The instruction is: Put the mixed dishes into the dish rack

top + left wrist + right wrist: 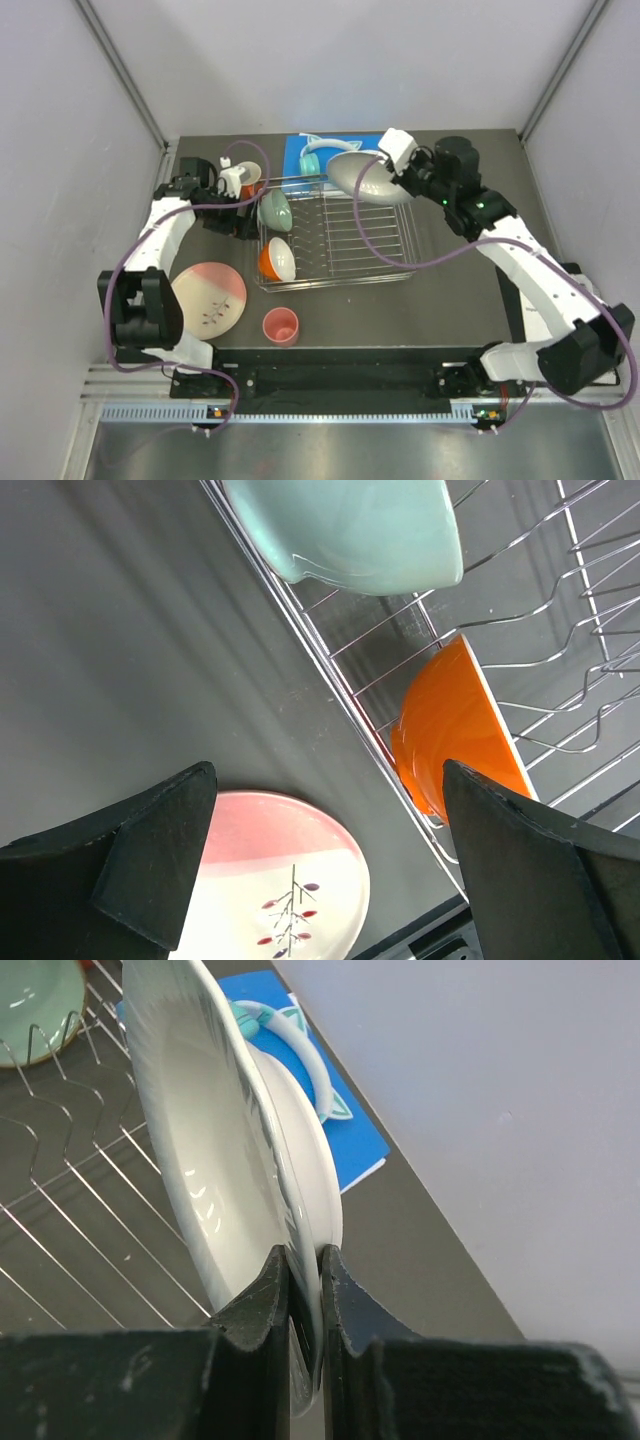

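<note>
From above, the right gripper (pixel 384 166) pinches a white plate (pixel 358 176) on edge over the far end of the dish rack (pixel 345 245). To its left, inside the rack, sit the mint green bowl (pixel 275 210) and orange bowl (pixel 277 260) (two pieces loaded). The pink-and-cream plate (pixel 208 298) and coral pink cup (pixel 281 325) lie on the surface (pixel 430 300), right beside it and not yet racked.

Left wrist view: the left gripper (pixel 328 780) is spread wide and empty. The two bowls are just ahead, and the pink-and-cream plate shows between its fingers.

Right wrist view: the gripper is clamped on the plate's rim, with the rack wires off to the left. Slotting this plate looks like the step in hand.
</note>
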